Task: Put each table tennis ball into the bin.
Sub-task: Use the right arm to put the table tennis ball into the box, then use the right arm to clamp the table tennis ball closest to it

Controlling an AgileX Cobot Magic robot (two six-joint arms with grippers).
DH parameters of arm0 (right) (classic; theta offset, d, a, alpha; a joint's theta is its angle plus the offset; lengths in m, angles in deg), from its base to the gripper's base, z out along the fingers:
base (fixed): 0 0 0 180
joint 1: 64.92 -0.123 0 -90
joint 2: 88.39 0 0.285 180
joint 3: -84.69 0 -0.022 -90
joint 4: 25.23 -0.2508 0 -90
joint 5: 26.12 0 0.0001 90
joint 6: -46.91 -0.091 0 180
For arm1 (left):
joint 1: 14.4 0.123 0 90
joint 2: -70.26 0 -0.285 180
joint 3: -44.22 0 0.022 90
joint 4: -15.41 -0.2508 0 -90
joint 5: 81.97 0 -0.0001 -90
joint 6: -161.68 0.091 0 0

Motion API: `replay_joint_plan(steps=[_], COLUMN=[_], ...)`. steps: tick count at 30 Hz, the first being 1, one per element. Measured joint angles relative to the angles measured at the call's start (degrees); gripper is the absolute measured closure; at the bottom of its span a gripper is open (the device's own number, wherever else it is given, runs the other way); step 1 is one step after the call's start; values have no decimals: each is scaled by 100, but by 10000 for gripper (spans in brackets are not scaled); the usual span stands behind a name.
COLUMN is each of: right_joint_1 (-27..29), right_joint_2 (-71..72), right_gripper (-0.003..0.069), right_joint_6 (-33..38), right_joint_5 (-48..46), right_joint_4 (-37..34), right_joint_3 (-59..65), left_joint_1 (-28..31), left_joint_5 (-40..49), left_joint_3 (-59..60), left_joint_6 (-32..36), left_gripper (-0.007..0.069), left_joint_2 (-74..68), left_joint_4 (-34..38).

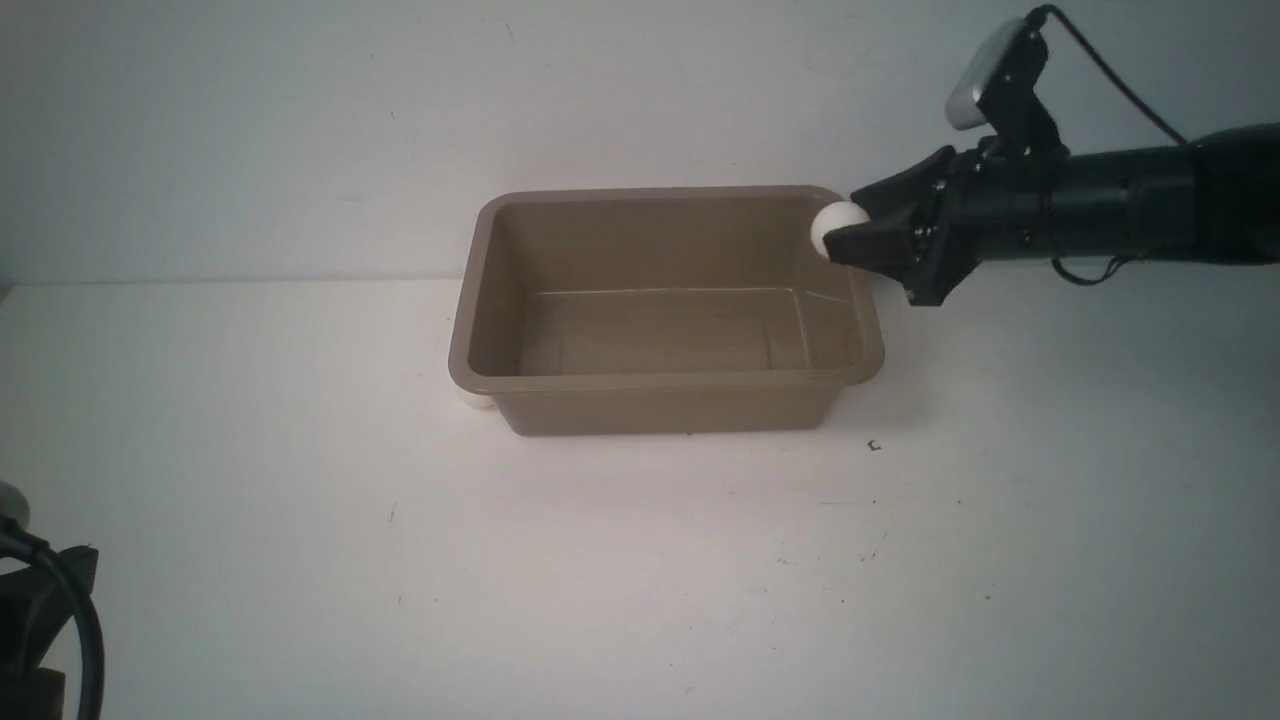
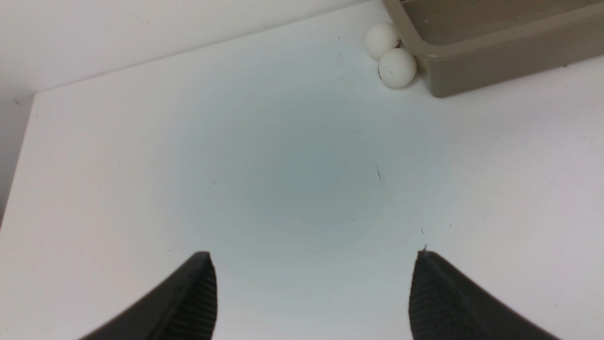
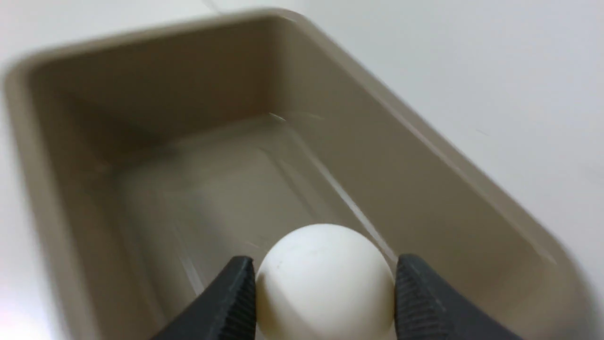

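Ball [image 3: 325, 283] pinched in right claw [image 1: 848, 228], above bin's [image 1: 665, 408] far right corner.
Two more balls [image 2: 397, 67] touch each other on surface [image 2: 283, 165] at bin's near left corner. Left claw [image 2: 314, 264] spread, well apart from bin.

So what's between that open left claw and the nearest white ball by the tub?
Nothing. The left wrist view shows only bare white table between the left claw and that ball beside the bin.

The right arm [image 1: 1120, 215] was matte black with a grey-capped wrist camera [image 1: 978, 85] and thin cable [image 1: 1125, 82]; the left gripper [image 2: 314, 255] had ribbed black pads [image 2: 206, 302]
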Motion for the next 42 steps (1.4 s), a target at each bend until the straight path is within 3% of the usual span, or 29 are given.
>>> replay_joint_plan(steps=[9, 18, 23, 28, 34, 42], right_joint_1=[-650, -731, -731, -718, -493, 390], right_joint_2=[-113, -112, -112, -112, -112, -100], right_gripper=[316, 309, 230, 217, 217, 217], right_joint_6=[295, 525, 695, 1178, 1333, 1115], right_joint_5=[455, 773, 959, 1010, 1010, 980], right_joint_4=[-30, -339, -749, -1223, -1331, -1337], right_joint_3=[0, 0, 0, 0, 0, 0], left_joint_1=[0, 0, 0, 0, 0, 0], left_joint_5=[0, 6, 16, 16, 16, 16], left_joint_3=[0, 0, 0, 0, 0, 0], left_joint_6=[0, 0, 0, 0, 0, 0], left_gripper=[134, 134, 134, 134, 134, 134], left_joint_2=[0, 0, 0, 0, 0, 0], left_joint_4=[0, 0, 0, 0, -12, -23])
